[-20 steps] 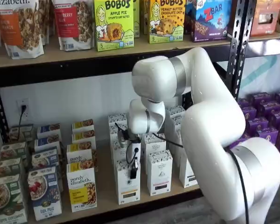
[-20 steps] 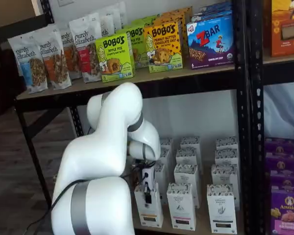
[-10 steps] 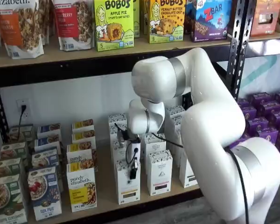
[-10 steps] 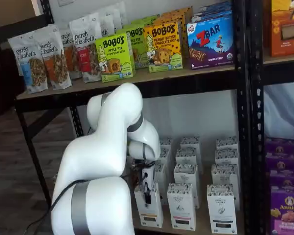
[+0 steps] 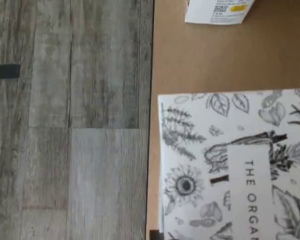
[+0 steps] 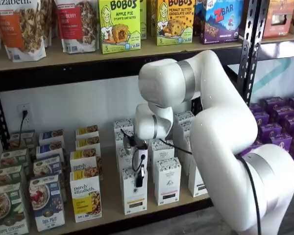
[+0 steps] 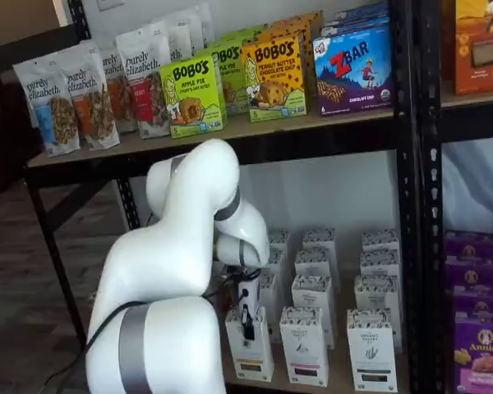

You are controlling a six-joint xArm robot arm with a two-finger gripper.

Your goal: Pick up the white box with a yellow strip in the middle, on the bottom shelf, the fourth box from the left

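The white box [image 6: 134, 193] stands at the front of its row on the bottom shelf [image 6: 110, 200], with the same box [image 7: 251, 351] showing in both shelf views. My gripper [image 6: 139, 179] hangs straight down over the box's top. Its black fingers [image 7: 247, 322] reach onto the upper front, seen side-on, so no gap or grip can be made out. The wrist view looks down on a white box top [image 5: 235, 165] with a grey leaf and flower pattern, which stands close to the board's front edge [image 5: 151, 100].
Like white cartons [image 6: 167, 181] stand to the right and behind. Purely elizabeth boxes [image 6: 85, 196] stand to the left, purple boxes [image 6: 279, 132] far right. The board above carries Bobo's boxes [image 6: 119, 24]. A black upright [image 6: 250, 44] rises behind my arm. Grey plank floor [image 5: 70, 125] lies below the shelf.
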